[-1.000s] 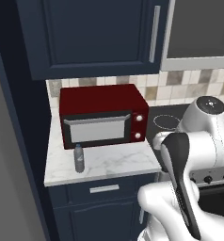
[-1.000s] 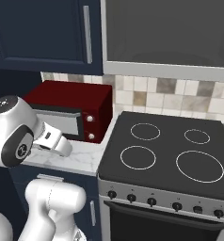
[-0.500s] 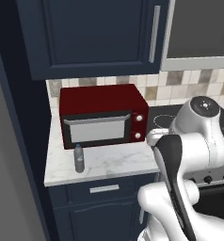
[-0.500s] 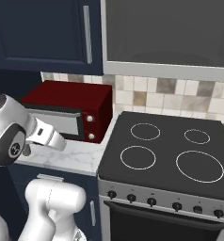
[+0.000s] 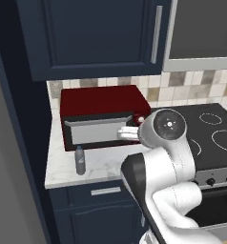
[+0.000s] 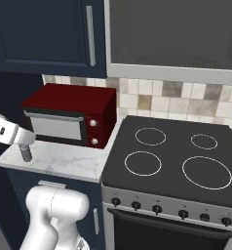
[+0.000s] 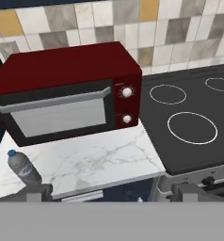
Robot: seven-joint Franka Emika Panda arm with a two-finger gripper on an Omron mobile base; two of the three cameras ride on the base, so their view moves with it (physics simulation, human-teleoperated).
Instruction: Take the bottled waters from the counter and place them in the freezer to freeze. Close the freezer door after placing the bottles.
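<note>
Smoky plastic, a blue cap: one bottle (image 7: 22, 167) stands upright near the front left corner of the marble surface (image 7: 104, 162), just in front of the red microwave (image 7: 67, 92), apart from its door. I see no second bottle for certain. In the hand view the two tips of the claw (image 7: 111, 193) stand wide apart at the bottom edge with nothing between them, and the bottle sits off to one side, beside one tip rather than centred.

My worry is that offset. If the claw comes down as it is aimed now, one finger may strike the bottle's shoulder and tip it; it is slim and light, and it stands close to the surface's edge, so a fall could send it rolling to the floor. The microwave just behind leaves little room for the far finger, which could scrape the door. A round ribbed body may also twist out of a shallow pinch. The stovetop (image 7: 194, 122) lies well apart to the other side and poses no threat.
</note>
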